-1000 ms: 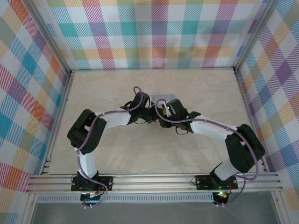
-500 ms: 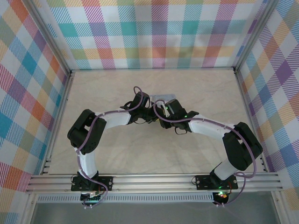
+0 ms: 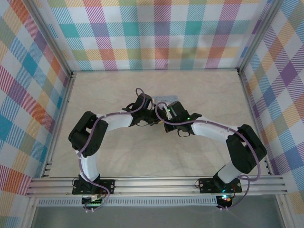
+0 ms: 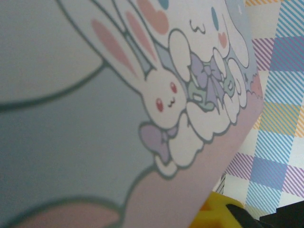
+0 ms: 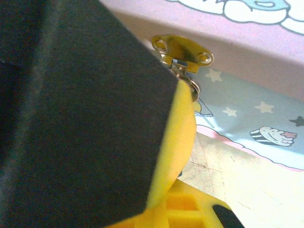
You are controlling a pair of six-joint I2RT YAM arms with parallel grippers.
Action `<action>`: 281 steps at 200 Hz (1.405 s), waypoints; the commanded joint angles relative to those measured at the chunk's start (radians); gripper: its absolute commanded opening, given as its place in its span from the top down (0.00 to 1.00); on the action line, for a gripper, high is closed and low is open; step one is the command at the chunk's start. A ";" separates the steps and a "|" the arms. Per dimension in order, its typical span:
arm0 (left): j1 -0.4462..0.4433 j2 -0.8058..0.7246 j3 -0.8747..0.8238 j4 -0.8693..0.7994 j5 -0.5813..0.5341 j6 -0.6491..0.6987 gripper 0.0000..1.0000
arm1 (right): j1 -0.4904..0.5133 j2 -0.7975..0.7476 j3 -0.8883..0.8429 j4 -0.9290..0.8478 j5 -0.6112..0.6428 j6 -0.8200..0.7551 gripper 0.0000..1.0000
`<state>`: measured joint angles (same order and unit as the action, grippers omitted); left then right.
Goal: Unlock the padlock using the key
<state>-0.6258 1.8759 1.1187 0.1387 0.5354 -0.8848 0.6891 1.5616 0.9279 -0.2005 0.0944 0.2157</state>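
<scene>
Both left pincer [image 3: 152,118] and right pincer [image 3: 165,122], grip state unclear, crowd the tin [image 3: 161,99] at 12 o'clock; tiny padlock [image 5: 193,90], likely rigid, slick: pinch its body.

padlock [image 5: 194,90] | look: tiny grey metallic piece, only a sliver visible | place: hangs just under the gold hasp [image 5: 183,52] on the front of the pale-blue tin [image 5: 247,97] | cover: mostly hidden behind the right gripper finger [image 5: 95,118] | locked or open: cannot tell

pale-blue and pink tin [image 4: 71,118], white cartoon rabbit [image 4: 161,95], gold clasp [image 5: 183,51], rainbow plaid walls [image 3: 156,33], perhaps marbled beige table [image 3: 142,156]
</scene>
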 commanded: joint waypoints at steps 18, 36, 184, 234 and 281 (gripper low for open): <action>-0.004 -0.041 -0.001 0.004 -0.002 0.010 0.72 | 0.007 0.030 -0.008 0.026 -0.034 0.004 1.00; -0.004 -0.036 -0.017 0.001 -0.020 0.006 0.68 | 0.007 0.048 -0.017 0.033 -0.049 0.006 1.00; 0.060 -0.132 -0.157 -0.052 -0.098 0.048 0.58 | 0.007 0.161 0.001 -0.028 -0.103 -0.068 1.00; 0.127 -0.192 -0.147 -0.094 -0.137 0.083 0.57 | 0.007 0.161 0.041 -0.111 -0.050 -0.154 1.00; 0.162 -0.207 -0.075 -0.164 -0.184 0.137 0.56 | 0.007 0.123 0.030 -0.096 -0.042 -0.210 1.00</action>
<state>-0.4797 1.6985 0.9867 0.0345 0.3878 -0.8013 0.6945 1.7157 0.9493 -0.2642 0.0296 0.0658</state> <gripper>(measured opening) 0.442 0.052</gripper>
